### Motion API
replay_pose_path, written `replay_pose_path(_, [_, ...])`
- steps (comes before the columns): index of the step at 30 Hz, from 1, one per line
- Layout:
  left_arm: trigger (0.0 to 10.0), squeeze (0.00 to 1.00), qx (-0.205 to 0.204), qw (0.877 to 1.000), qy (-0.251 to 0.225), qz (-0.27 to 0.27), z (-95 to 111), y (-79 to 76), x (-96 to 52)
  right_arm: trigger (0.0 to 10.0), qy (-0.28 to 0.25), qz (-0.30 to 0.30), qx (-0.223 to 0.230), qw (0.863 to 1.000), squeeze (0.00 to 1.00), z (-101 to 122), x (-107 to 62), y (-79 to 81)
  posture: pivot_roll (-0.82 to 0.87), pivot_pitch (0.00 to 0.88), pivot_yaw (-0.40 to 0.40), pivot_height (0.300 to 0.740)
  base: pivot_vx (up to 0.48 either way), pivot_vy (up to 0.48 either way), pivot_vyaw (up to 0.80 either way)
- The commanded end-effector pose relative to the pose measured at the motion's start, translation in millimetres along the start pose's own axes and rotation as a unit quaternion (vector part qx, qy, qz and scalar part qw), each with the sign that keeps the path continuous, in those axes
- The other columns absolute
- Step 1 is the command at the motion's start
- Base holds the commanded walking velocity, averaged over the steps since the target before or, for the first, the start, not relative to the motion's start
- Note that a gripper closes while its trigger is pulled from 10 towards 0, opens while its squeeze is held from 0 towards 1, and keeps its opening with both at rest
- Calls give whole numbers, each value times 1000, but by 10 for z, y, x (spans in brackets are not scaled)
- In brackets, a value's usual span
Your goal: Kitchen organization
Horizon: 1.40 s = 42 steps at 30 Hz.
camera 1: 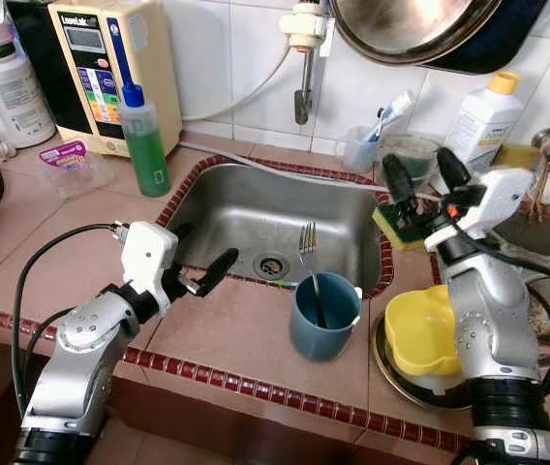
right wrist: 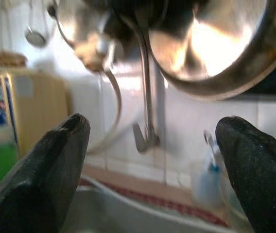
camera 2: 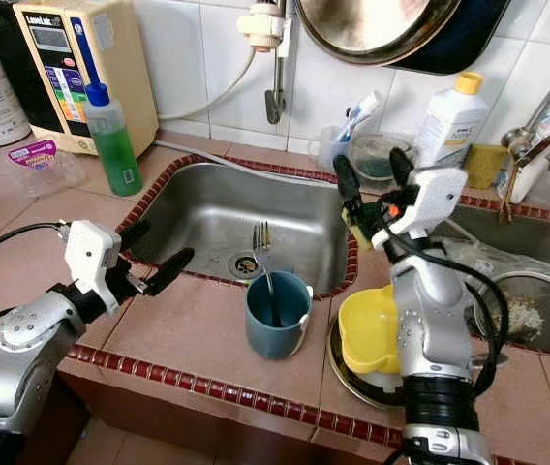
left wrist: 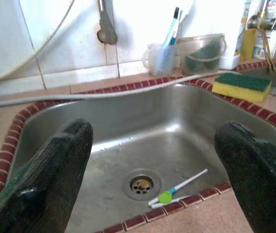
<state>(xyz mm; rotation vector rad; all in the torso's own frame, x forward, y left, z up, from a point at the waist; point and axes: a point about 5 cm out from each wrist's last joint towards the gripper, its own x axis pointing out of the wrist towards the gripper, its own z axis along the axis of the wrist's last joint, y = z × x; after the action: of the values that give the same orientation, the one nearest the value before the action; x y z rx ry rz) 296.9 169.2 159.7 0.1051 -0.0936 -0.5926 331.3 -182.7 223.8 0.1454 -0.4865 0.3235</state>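
Left pincer [camera 1: 200, 272] open over sink [camera 1: 219, 215], fork [camera 1: 311, 266] in blue cup [camera 1: 321, 320]

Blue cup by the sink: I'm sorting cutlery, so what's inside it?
A fork stands in the blue cup, tines up, handle down. The cup's bottom and anything lying there are hidden by its wall.

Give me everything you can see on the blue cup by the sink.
The blue cup is a plain teal-blue mug, plastic by its look, with a handle on its right side. It stands upright on the tiled counter at the sink's front rim, left of the yellow bowl. A metal fork stands inside, tines up. Neither gripper touches it.
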Motion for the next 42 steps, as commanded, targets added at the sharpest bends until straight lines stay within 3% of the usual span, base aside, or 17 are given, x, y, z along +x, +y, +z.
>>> replay_pose_path(1, [10000,0,5,1000,-14,15,52,54,-12,10000,-20,6,-7,1000,0,118,-6,23,-74,21,6,740,0,0,0])
replay_pose_path(7, [10000,0,-5,997,-36,62,77,106,-43,10000,-38,-26,-13,999,0,221,-74,-7,-80,21,9,740,0,0,0])
replay_pose_path(16, [10000,0,5,997,-51,53,135,79,-5,10000,-24,-27,-17,999,0,177,-95,28,-83,29,17,740,0,0,0])
replay_pose_path(22, [10000,0,21,990,-89,103,262,200,-41,10000,-12,-49,-39,998,0,116,-177,12,-85,37,25,740,0,0,0])
replay_pose_path(23, [10000,0,19,985,-102,134,290,203,-68,10000,-11,-70,-42,997,0,103,-222,7,-93,47,32,740,0,0,0])
replay_pose_path(24, [10000,0,17,980,-113,161,305,144,-96,10000,-12,-97,-38,994,0,82,-291,34,-95,51,34,740,0,0,0])
replay_pose_path(36, [10000,0,50,971,-124,198,304,101,-88,10000,-9,-114,-36,993,0,44,-295,102,-91,53,39,740,0,0,0])
replay_pose_path(39, [10000,0,103,967,-118,202,303,23,-29,10000,-1,-128,-36,991,0,4,-302,94,-81,56,37,740,0,0,0])
replay_pose_path(42, [10000,0,98,970,-112,194,265,-34,-4,10000,9,-134,-36,990,0,-42,-308,103,-87,49,42,740,0,0,0])
